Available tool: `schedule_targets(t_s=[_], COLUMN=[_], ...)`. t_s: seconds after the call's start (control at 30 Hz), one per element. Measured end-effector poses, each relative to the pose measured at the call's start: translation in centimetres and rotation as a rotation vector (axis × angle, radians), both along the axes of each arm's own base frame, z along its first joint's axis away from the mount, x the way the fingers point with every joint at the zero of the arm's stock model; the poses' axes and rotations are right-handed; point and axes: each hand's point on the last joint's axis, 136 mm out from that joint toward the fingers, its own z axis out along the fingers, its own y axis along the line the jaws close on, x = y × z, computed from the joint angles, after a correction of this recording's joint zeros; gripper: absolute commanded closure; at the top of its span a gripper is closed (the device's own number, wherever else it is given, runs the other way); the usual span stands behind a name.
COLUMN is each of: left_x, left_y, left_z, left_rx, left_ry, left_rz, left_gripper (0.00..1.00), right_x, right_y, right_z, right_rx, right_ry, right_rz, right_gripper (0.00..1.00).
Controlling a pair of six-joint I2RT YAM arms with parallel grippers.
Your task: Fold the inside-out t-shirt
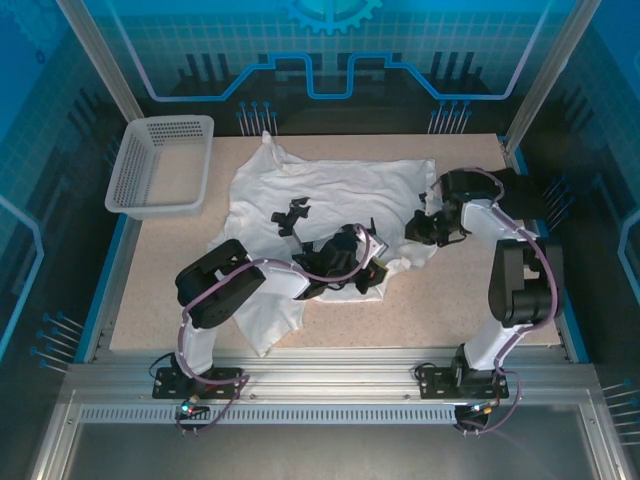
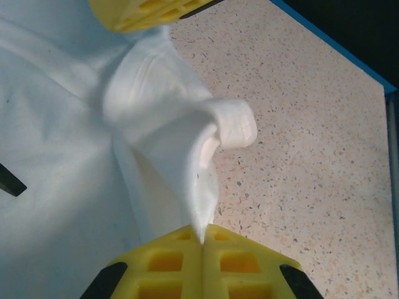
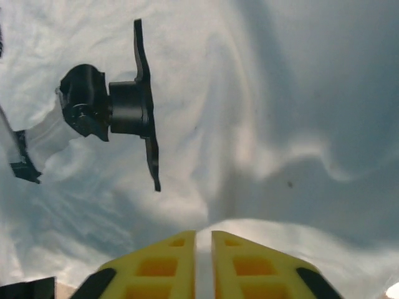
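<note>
The left tool [image 2: 202, 238] pinches a bunched fold at the near right edge of the white t-shirt [image 1: 330, 190], which spreads left and away across the worktop [image 1: 450, 310] — the right tool [image 3: 204, 244] sits just beyond on that edge, fingers almost together, and whether they hold cloth cannot be told.

white perforated plastic basket [image 1: 125, 172], upright at 10 o'clock on the table [image 1: 450, 300], a speckled beige top. blue edge strip [image 1: 105, 275] along the 9 o'clock side; aluminium rail [image 1: 330, 385] at 6 o'clock. blue backdrop with a gear graphic [image 1: 330, 12] at 12 o'clock. black bracket-like piece [image 3: 118, 109], round body on a thin plate, near centre.
</note>
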Motion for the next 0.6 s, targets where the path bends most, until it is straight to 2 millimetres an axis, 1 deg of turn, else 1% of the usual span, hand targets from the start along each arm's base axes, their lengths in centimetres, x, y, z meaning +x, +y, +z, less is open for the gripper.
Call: schedule_targets(t_s=[0.1, 0.17, 0.27, 0.33, 0.37, 0.43, 0.5, 0.6], left_x=[-0.1, -0.2, -0.2, -0.2, -0.2, -0.2, -0.2, -0.1], left_y=[-0.2, -0.3, -0.3, -0.3, -0.3, -0.3, -0.4, -0.4], left_z=[0.2, 0.4, 0.5, 0.5, 0.5, 0.6, 0.7, 0.8], left_rx=[-0.021, -0.03, -0.038, -0.04, -0.041, -0.046, -0.051, -0.058], left_ry=[0.02, 0.027, 0.039, 0.042, 0.041, 0.042, 0.044, 0.049], left_rz=[0.0, -0.004, 0.001, 0.001, 0.002, 0.001, 0.0, 0.003], left_gripper=[1.0, 1.0, 1.0, 1.0, 1.0, 1.0, 1.0, 1.0], right_x=[-0.4, -1.2, -3.4, -5.1, -5.8, -7.3, -8.2, -8.7], right_y=[-0.2, -0.3, -0.1, 0.3, 0.5, 0.8, 0.9, 1.0], right_z=[0.6, 1.3, 2.3, 2.6, 2.6, 2.3, 1.4, 0.0], right_rx=[-0.034, -0.05, -0.068, -0.071, -0.072, -0.076, -0.077, -0.081], right_ry=[-0.02, -0.041, -0.076, -0.094, -0.096, -0.105, -0.088, -0.049], right_rz=[0.005, 0.003, 0.013, 0.031, 0.033, 0.045, 0.048, 0.052], right_gripper=[0.66, 0.61, 0.54, 0.46, 0.44, 0.41, 0.41, 0.4])
